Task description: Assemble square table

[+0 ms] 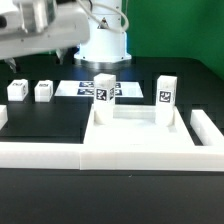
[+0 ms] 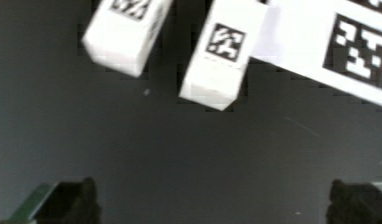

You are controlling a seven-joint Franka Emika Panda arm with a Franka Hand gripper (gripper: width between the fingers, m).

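The white square slab (image 1: 135, 133) lies flat near the table's front. Two white leg blocks with tags stand upright at its far edge, one (image 1: 105, 88) on the exterior view's left and one (image 1: 166, 91) on its right. Two more leg blocks (image 1: 17, 90) (image 1: 43, 91) lie on the black table at the exterior view's left. The wrist view shows that pair (image 2: 126, 35) (image 2: 223, 62) below and ahead of my gripper (image 2: 209, 205). The gripper is open, its dark fingertips (image 2: 63, 200) wide apart over bare table, nothing between them. My arm (image 1: 45, 35) hangs over the exterior view's left rear.
A low white rail fence (image 1: 45, 153) runs along the front and turns back at the exterior view's right (image 1: 205, 130), with the slab set against it. The marker board (image 1: 80, 88) (image 2: 357, 50) lies flat behind the legs. The robot's white base (image 1: 105, 42) stands at the back.
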